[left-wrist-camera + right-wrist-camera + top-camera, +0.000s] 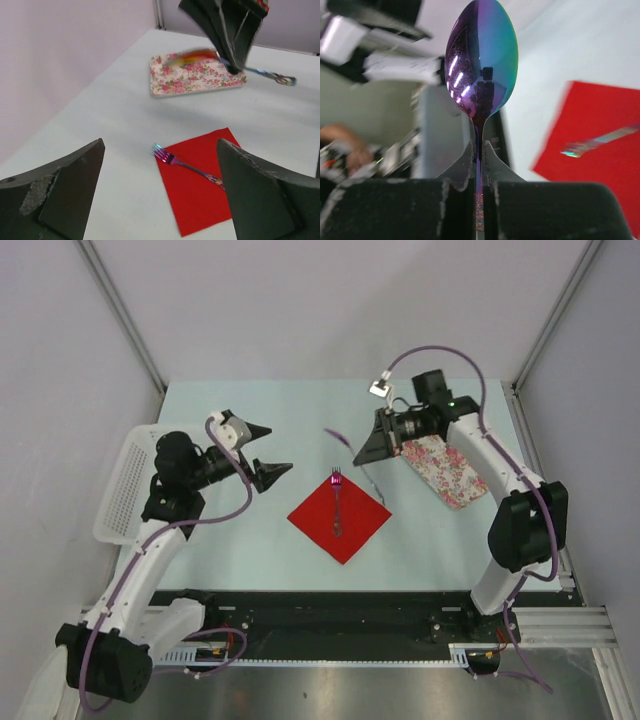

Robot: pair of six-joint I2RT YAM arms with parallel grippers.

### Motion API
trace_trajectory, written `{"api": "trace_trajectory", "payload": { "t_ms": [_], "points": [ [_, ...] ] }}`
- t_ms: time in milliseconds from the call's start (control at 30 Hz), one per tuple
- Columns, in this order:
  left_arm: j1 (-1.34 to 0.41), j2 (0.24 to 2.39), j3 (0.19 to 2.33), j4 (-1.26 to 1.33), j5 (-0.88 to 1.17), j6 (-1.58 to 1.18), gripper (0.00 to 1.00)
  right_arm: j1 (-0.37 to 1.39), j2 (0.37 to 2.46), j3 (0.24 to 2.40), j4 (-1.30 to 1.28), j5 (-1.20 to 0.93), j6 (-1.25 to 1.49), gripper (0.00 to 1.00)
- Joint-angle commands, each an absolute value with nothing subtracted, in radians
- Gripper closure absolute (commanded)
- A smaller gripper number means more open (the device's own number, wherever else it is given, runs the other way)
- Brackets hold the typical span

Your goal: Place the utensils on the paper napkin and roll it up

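Note:
The red paper napkin [338,518] lies flat mid-table as a diamond. The pink-purple fork [337,502] lies on it, tines over the far corner. My right gripper [362,452] hovers just beyond the napkin's far corner, shut on the spoon [338,436], which is blurred. In the right wrist view the fingers [479,150] clamp the spoon's neck, its iridescent bowl [481,60] sticking up, with napkin [600,170] and fork handle [600,140] to the right. My left gripper [272,451] is open and empty, left of the napkin. Its view shows fork [187,165], napkin [200,200] and spoon [272,76].
A white floral tray [445,470] lies at the right, under the right arm; it also shows in the left wrist view [175,80]. A white perforated basket [125,485] stands at the table's left edge. Grey walls enclose the table.

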State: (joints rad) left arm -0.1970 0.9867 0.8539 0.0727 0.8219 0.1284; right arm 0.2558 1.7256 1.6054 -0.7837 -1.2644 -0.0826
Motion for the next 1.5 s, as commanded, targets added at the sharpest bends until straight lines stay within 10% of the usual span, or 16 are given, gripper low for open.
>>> {"api": "trace_trajectory", "payload": {
  "t_ms": [0,867,1100,1167,1333,1467],
  "points": [
    [-0.270,0.904,0.815,0.169,0.893,0.362,0.02,0.377,1.672,1.533,-0.787,-1.541,-0.009,1.00],
    [-0.459,0.836,0.811,0.058,0.974,0.445,0.54,0.584,1.534,1.356,-0.396,-1.654,0.340,1.00],
    [-0.459,0.831,0.819,0.022,1.005,0.456,1.00,0.589,1.537,1.322,-0.316,-1.654,0.386,1.00],
    [-0.459,0.825,0.821,0.015,1.012,0.451,1.00,0.589,1.536,1.312,-0.278,-1.655,0.440,1.00],
    [-0.459,0.833,0.845,-0.132,1.002,0.459,1.00,0.514,1.540,1.272,-0.030,-1.640,0.626,0.34],
    [-0.459,0.920,0.936,-0.346,0.959,0.344,1.00,0.355,1.545,1.203,0.595,-1.571,1.178,0.13]
  ]
}}
